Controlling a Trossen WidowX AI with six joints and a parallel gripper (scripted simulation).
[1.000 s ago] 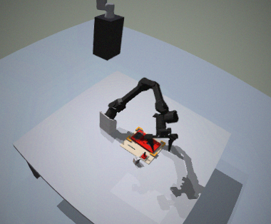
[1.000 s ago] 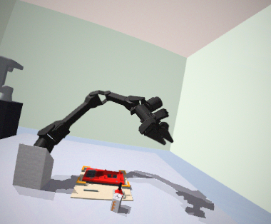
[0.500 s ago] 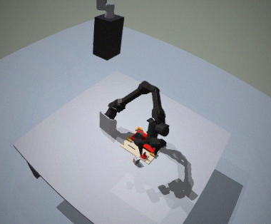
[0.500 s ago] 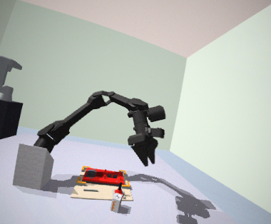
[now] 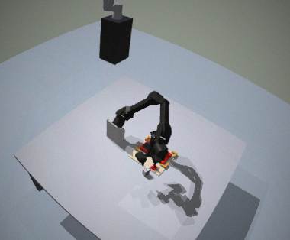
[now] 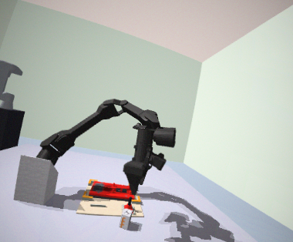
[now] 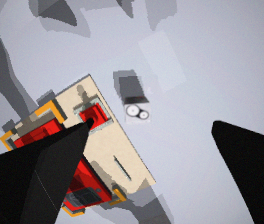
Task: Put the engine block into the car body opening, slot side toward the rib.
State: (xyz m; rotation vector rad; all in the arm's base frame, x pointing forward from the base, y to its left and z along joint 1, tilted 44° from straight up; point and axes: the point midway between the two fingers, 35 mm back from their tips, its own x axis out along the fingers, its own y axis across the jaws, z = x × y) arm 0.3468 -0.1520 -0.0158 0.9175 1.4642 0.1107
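Note:
The engine block (image 5: 146,173) (image 6: 125,222) (image 7: 138,113) is a small white-grey block with orange marks on its side and two round shapes on top. It stands on the table beside the board, clear of the car body. The red car body (image 5: 168,157) (image 6: 109,189) (image 7: 87,179) lies between orange corner brackets. Its dark recesses show, but the rib cannot be made out. My gripper (image 6: 134,193) (image 7: 151,128) is open and empty, pointing down above the board area. In the wrist view the block lies between the two fingertips, well below them; the left finger hides part of the body.
The cream board (image 6: 85,210) (image 7: 119,145) has a narrow slot. A small red piece (image 6: 128,206) (image 7: 96,111) with a dark knob sits in a grey square holder at the board's end, close to the engine block. A grey box (image 5: 115,131) (image 6: 35,180) stands at the arm's base.

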